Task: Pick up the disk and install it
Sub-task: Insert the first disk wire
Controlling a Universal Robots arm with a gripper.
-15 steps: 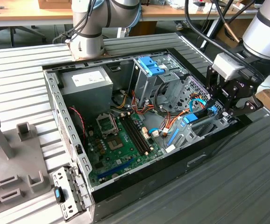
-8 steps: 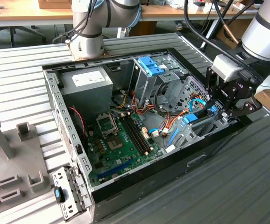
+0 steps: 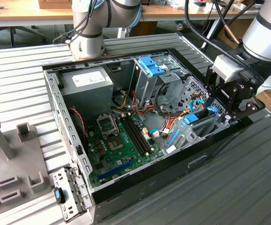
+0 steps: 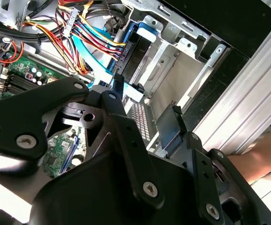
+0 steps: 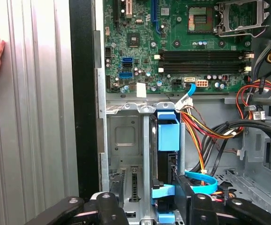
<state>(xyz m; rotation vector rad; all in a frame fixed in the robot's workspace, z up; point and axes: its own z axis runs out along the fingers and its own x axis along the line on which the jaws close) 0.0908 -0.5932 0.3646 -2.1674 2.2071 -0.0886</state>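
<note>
The hand (image 4: 147,96) is matt black, pinned with bright steel screws (image 4: 149,189). Just beyond its tips the disk (image 5: 167,133) is edged in smooth blue plastic, set in a cage (image 5: 126,136) of bare, dull-silver sheet metal. Below the hand, the counter (image 3: 248,187) is ribbed grey metal with a soft sheen.

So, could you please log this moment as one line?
gripper: open, over drive bay | disk: edge-on in bay slot | case: side open

One computer case (image 3: 182,164), one motherboard (image 3: 119,152), one power supply (image 3: 86,89), one disk (image 5: 168,135).
</note>
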